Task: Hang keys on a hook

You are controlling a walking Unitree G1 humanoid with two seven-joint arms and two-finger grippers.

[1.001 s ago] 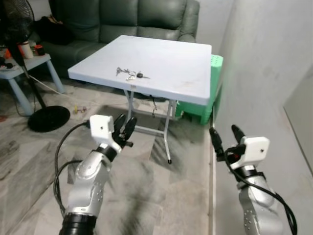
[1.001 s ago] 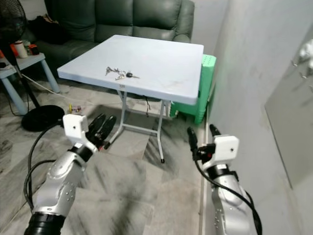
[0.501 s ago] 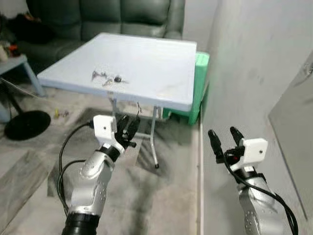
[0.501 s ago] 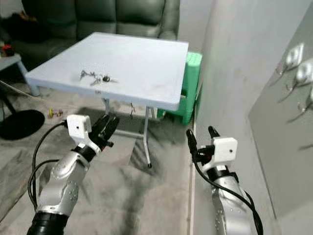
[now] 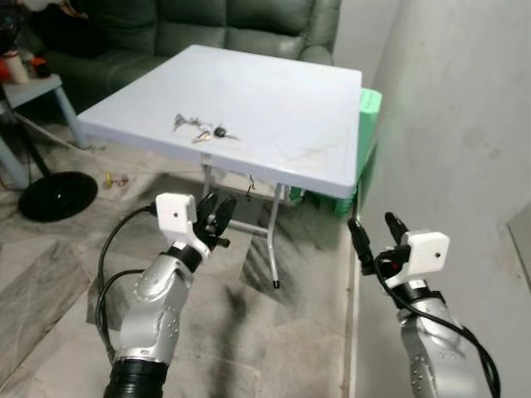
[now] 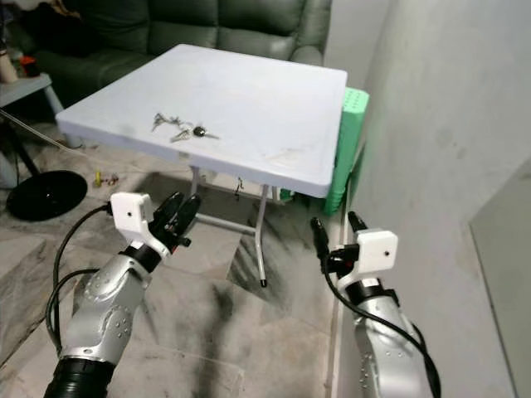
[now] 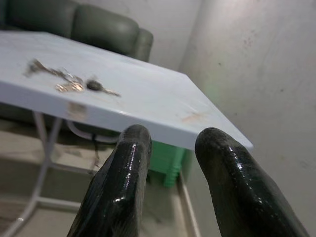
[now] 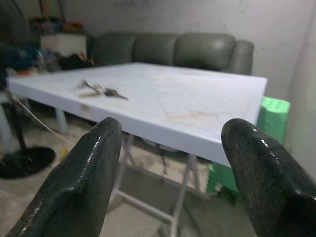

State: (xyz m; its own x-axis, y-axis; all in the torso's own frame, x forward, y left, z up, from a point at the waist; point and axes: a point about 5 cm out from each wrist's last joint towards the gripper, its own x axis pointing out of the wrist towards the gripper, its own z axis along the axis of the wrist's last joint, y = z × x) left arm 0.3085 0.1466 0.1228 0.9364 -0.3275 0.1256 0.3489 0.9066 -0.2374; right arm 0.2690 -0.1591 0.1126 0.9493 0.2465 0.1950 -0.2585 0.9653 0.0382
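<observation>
A bunch of keys (image 5: pixel 199 130) lies on the white folding table (image 5: pixel 282 108), near its left front edge; the same keys (image 7: pixel 69 84) show in the left wrist view and the keys (image 8: pixel 98 90) in the right wrist view. My left gripper (image 5: pixel 217 211) is in front of the table, higher than its top, open by a narrow gap and holding nothing. My right gripper (image 5: pixel 372 224) stands further right beside the wall, its fingers spread wide open and empty. Both grippers are well short of the keys.
A green plastic stool (image 5: pixel 369 116) is wedged between the table and the white wall (image 5: pixel 465 99). A grey panel (image 6: pixel 506 249) is on that wall at the right edge. A dark sofa (image 5: pixel 232 25) stands behind the table. A fan base (image 5: pixel 56 195) and a small side table (image 5: pixel 33 87) are on the left.
The camera swung right, where the wall panel's hooks showed in the right eye view, then back left toward the table. Both grippers have moved level at about the same height, and the keys have not moved.
</observation>
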